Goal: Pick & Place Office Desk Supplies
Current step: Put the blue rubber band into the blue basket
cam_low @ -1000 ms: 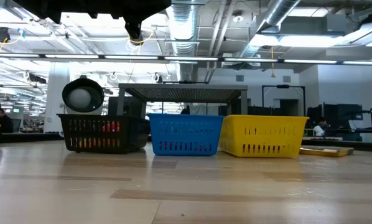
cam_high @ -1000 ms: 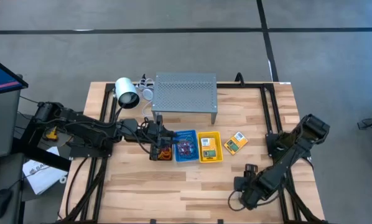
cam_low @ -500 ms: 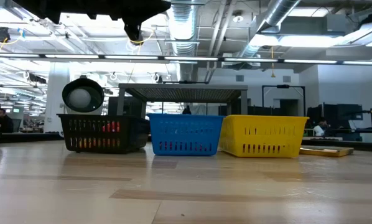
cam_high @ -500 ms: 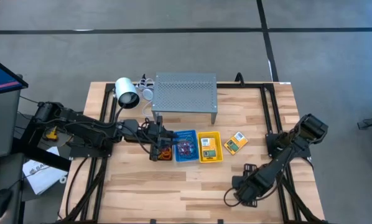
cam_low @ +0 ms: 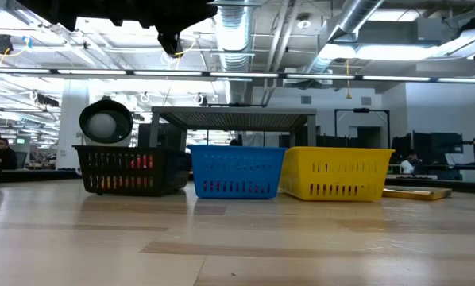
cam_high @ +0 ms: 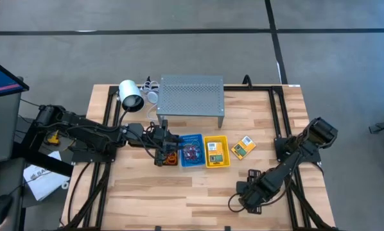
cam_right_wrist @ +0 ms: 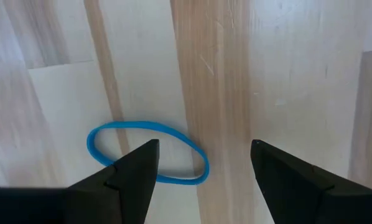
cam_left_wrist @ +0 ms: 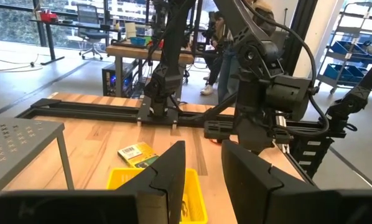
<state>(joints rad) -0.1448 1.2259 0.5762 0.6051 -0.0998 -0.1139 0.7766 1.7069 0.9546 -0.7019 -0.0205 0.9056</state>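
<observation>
A blue rubber band (cam_right_wrist: 147,153) lies flat on the wooden table near its front edge. My right gripper (cam_right_wrist: 203,149) points down just above it, open, one finger over the band's near side and the other off to its side. A crayon box (cam_high: 243,147) lies on the table right of the yellow basket (cam_high: 216,152). Another crayon box (cam_high: 212,150) lies in that basket. My left gripper (cam_high: 169,146) hovers level over the black basket (cam_high: 171,158), open, with nothing seen between its fingers (cam_left_wrist: 173,168).
A blue basket (cam_high: 191,151) with rubber bands stands between the black and yellow ones. Behind them stand the grey perforated shelf (cam_high: 191,95) and a white cylinder with a dark end (cam_high: 130,96). Bare wood lies along the front of the table (cam_high: 179,199).
My right gripper has swung a little toward the table's left along the front edge, still open and pointing down. My left gripper has kept still.
</observation>
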